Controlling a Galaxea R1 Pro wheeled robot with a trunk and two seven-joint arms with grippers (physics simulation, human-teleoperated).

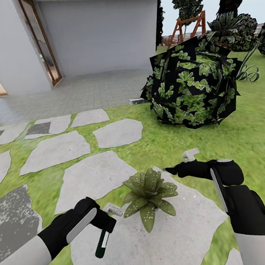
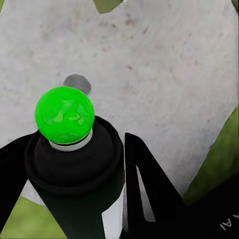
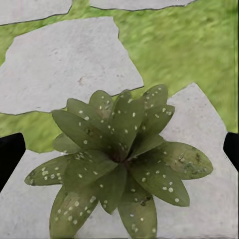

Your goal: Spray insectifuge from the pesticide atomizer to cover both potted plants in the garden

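While left tool point(image 1: 104, 227) grips atomizer point(image 1: 102, 243), potted plant point(image 1: 149, 194) beside, bush point(image 1: 192, 85) beyond

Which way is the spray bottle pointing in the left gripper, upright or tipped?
Tipped: the spray bottle hangs down from the left gripper, slanted toward the stone slab.
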